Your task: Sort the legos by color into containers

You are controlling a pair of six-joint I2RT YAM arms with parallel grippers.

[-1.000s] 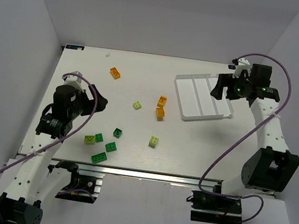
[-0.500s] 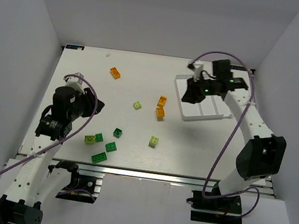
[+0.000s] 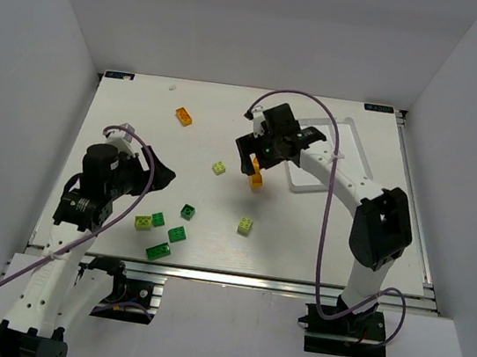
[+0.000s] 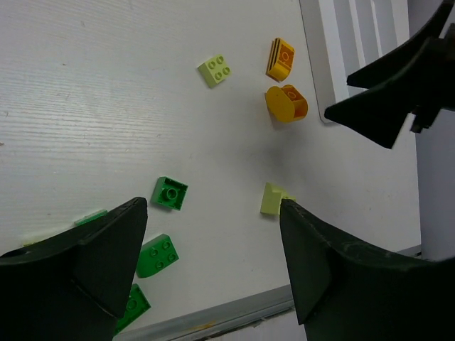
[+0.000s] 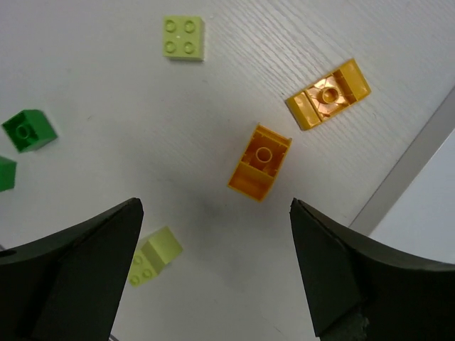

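Legos lie scattered on the table: an orange one (image 3: 184, 117) at the back, a yellow-green one (image 3: 219, 168), an orange one (image 3: 256, 180), a yellow-green one (image 3: 245, 225), and dark green ones (image 3: 188, 211) (image 3: 176, 234) (image 3: 157, 251) at the front left. The white tray (image 3: 352, 132) is partly hidden by the right arm. My right gripper (image 3: 250, 158) is open and empty, above two orange legos (image 5: 260, 162) (image 5: 328, 94). My left gripper (image 3: 163, 175) is open and empty, above the dark green legos (image 4: 170, 193) (image 4: 156, 255).
A yellow-green lego (image 3: 143, 222) lies beside a dark green one (image 3: 158, 219) near the left arm. The tray's edge shows in the right wrist view (image 5: 426, 192) and the left wrist view (image 4: 341, 42). The table's front edge (image 4: 213, 316) is near.
My right gripper has swung left from over the tray to above the orange legos at the table's middle. My left gripper has shifted slightly forward and right.
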